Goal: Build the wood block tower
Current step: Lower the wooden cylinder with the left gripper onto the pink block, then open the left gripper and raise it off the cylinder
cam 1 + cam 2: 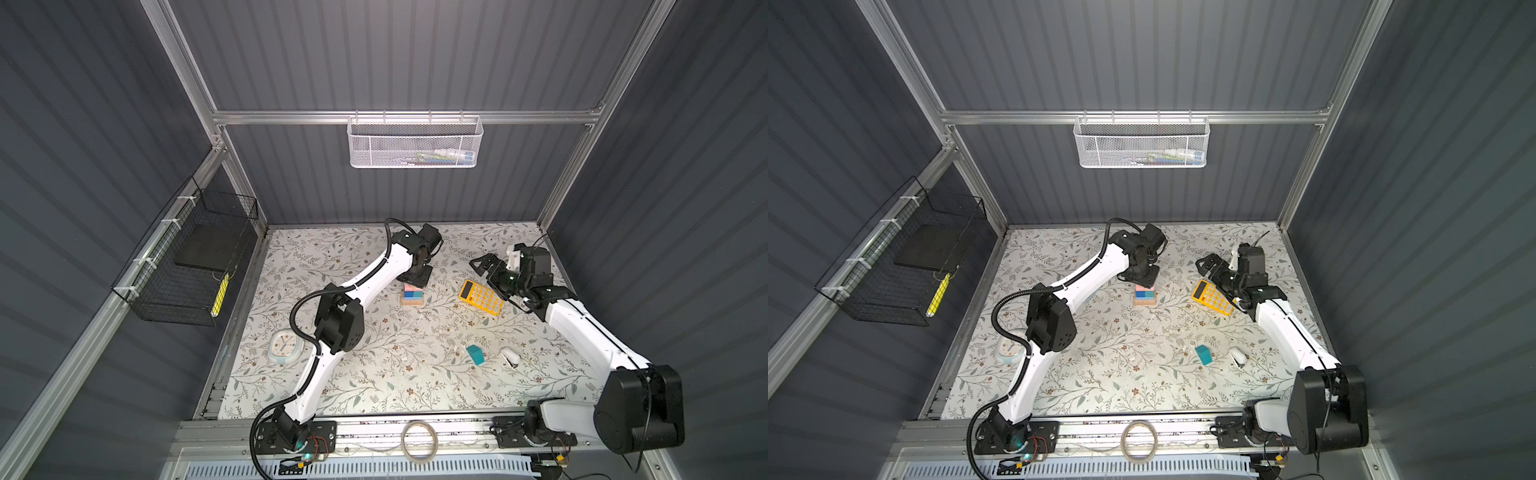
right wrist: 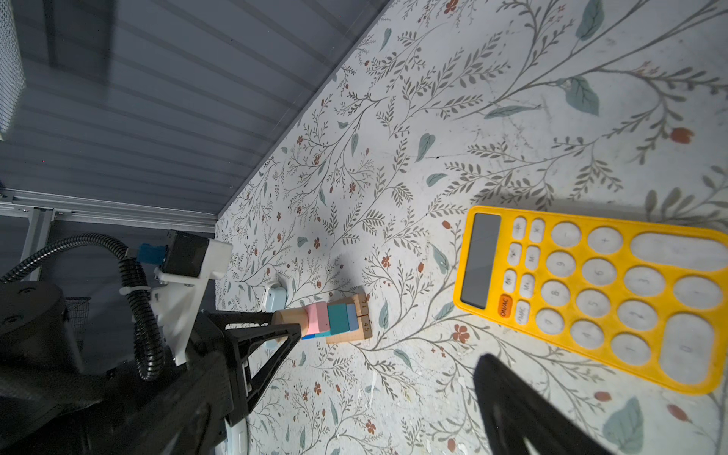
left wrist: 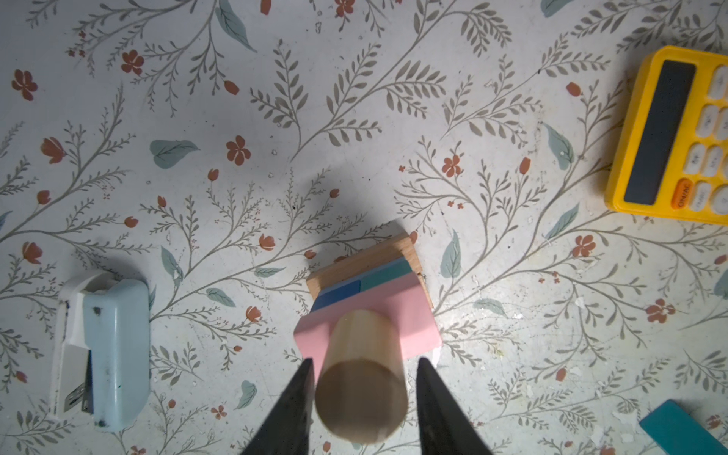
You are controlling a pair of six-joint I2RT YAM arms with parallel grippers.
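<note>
Well, the left claw (image 3: 365, 360) hangs straight over the wood block tower (image 1: 412, 295), pointing down. Between its two black fingers (image 3: 293, 409) a plain wooden cylinder (image 3: 362, 398) stands upright on the pink block (image 3: 413, 319) that tops the stack. The grip is off: the fingers flank the cylinder rather than pinch it, with a sliver of gap showing on one side at least. Directly below the pink block a dark blue block (image 3: 338, 294) and a teal block (image 3: 384, 275) sit side by side. Under those, the tan wooden bars (image 3: 364, 260) rest on the floral table (image 1: 374, 374). The right wrist view adds a light blue block (image 2: 351, 317) under the dark blue and teal ones.

Over to the right claw (image 1: 478, 266): it is spread wide, holds nothing, and hovers above the table well apart from the tower. The yellow calculator (image 1: 481, 297) lies flat just beside it, on the side toward its own arm's base. A loose teal block (image 1: 475, 354) lies on the table well away from both claws, toward the arm bases, and a small white and black object is near it. A small clock (image 1: 284, 345) lies beside the left arm's elbow, far from the left claw.
</note>
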